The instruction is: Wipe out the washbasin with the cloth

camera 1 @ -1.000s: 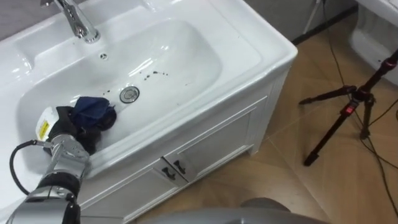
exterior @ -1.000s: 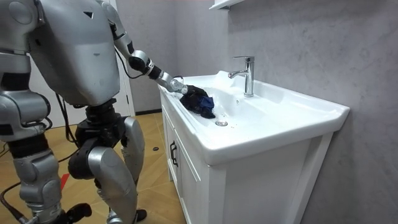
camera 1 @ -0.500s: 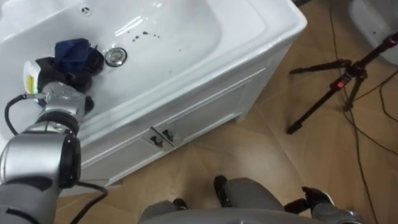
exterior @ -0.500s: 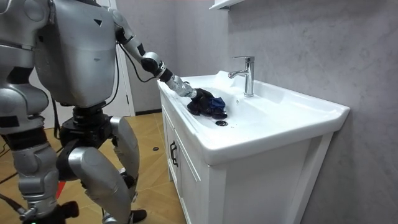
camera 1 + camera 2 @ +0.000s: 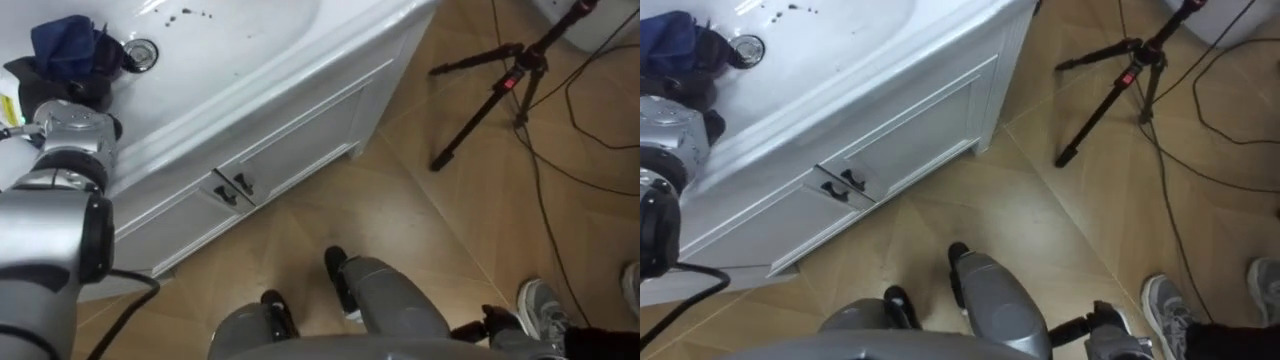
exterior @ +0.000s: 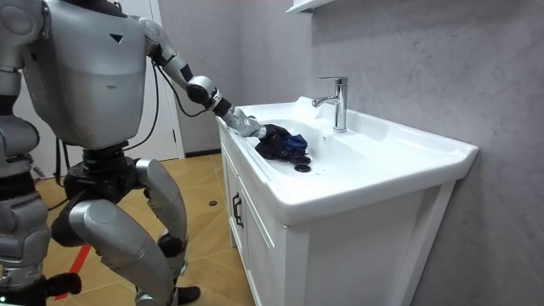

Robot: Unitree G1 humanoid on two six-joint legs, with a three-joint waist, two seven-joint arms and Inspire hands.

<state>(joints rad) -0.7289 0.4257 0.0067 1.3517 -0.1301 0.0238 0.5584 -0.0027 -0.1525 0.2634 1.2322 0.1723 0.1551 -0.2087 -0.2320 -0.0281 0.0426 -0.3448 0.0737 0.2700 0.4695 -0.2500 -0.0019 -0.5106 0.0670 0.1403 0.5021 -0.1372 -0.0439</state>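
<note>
Left hand [image 5: 52, 92] inside basin [image 5: 300, 62], cloth [image 5: 64, 45] in its grip. Drain [image 5: 141, 52] just right of hand. Cabinet [image 5: 290, 150] below hand. Tripod [image 5: 500, 80] far right, on floor.

Blue cloth [image 5: 62, 42] in left hand [image 5: 45, 92], beside drain [image 5: 141, 52] of white basin [image 5: 245, 40]; tripod [image 5: 503, 80] on floor [image 5: 450, 235].

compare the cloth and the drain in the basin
The cloth is dark blue and crumpled; the drain is a shiny metal ring. The cloth is bigger than the drain. The cloth is bunched in the left hand; the drain lies bare. Both sit side by side in the white basin.
</note>
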